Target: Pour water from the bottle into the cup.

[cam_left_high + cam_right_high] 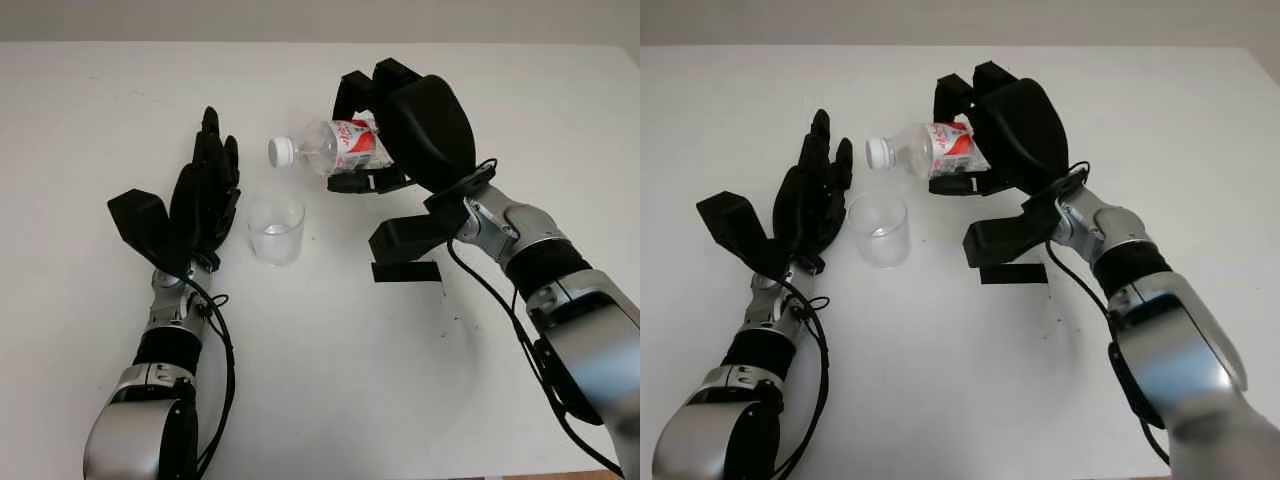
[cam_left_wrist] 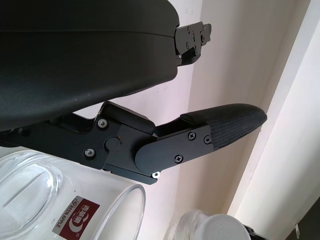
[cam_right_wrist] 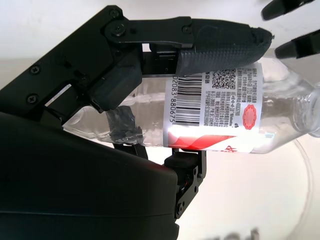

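**Bottle held over the cup, cap on**

The right hand [image 1: 395, 125] has its fingers [image 3: 220, 42] closed around the bottle [image 1: 335, 147], holding it clear of the white surface [image 1: 330, 380]. Its long axis lies close to level, the neck a little higher than the base. The capped end [image 1: 281, 151] points away from the right fingers toward the left hand [image 1: 205, 195], and sits just above and a little beyond the cup [image 1: 276, 228].

The cup stands upright just beside the left fingers [image 2: 230, 122], between the 2 hands. The left hand is open and holds nothing; I cannot tell whether it touches the glass.

Judged from this, lifting is done, but tilting to pour is not; the white cap looks to be in place and no stream is visible. Whether the cup holds any water cannot be told. Left to do: free the cap, bring the mouth over the rim, tip further.
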